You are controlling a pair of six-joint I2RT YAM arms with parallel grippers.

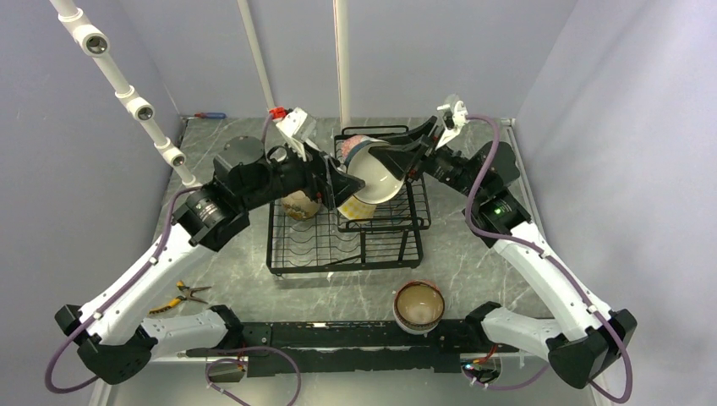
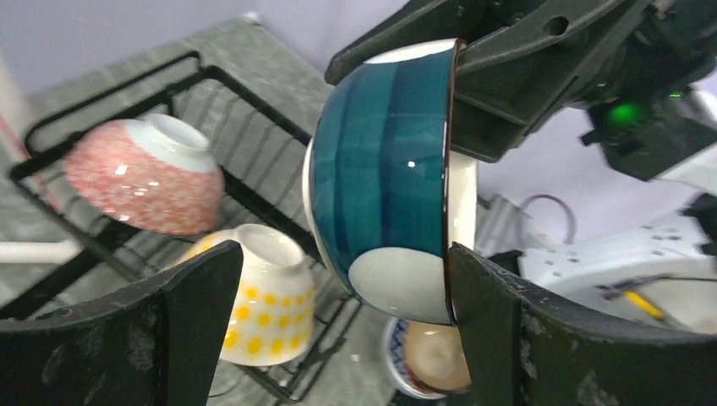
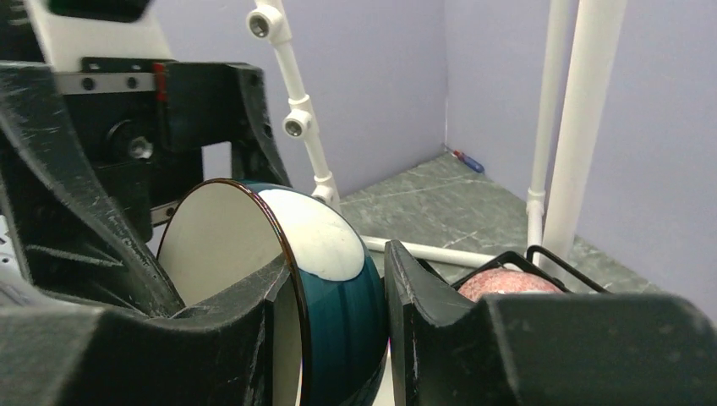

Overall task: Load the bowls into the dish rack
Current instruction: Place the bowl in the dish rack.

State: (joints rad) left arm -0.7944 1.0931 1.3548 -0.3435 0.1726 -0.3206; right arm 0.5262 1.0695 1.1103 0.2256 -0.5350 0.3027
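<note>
Above dish rack, tilted teal-and-white bowl, rim clamped in jaws of right gripper; left gripper jaws spread wide either side of it. In rack: pink bowl, yellow-dotted bowl, both inverted. On table: stacked bowls.

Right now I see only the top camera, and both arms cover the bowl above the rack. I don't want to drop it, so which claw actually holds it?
Observer: The right claw is shut on the teal bowl's rim, one finger inside, one outside.
Operator: And the left claw?
Observer: The left claw is open, with the bowl between its fingers; one finger stands clear of it.
Operator: What else should I know?
Observer: A pink bowl lies upside down in the raised basket.
</note>
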